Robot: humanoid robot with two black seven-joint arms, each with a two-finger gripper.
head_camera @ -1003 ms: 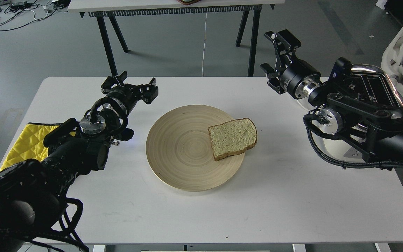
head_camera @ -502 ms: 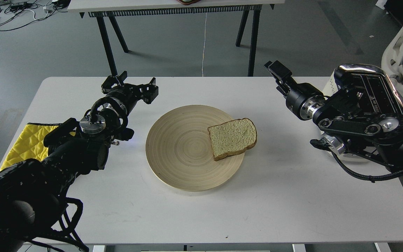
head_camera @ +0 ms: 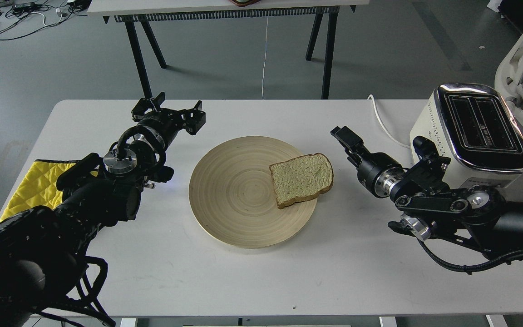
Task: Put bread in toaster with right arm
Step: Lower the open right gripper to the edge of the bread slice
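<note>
Right end effector (head_camera: pixel 345 138), fingers indistinguishable edge-on, hangs just right of my tan bread slice (head_camera: pixel 302 179) on round wooden plate (head_camera: pixel 225 213); cream toaster (head_camera: pixel 443 136) far right.

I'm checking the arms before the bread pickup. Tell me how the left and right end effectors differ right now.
The left end effector faces the table's far side with its fingers spread wide; the right end effector is seen edge-on, so its opening cannot be judged. The left one sits far from the bread, beyond the plate; the right one hovers close by the bread's right edge, pointing towards it. Both are black and hold nothing.
</note>
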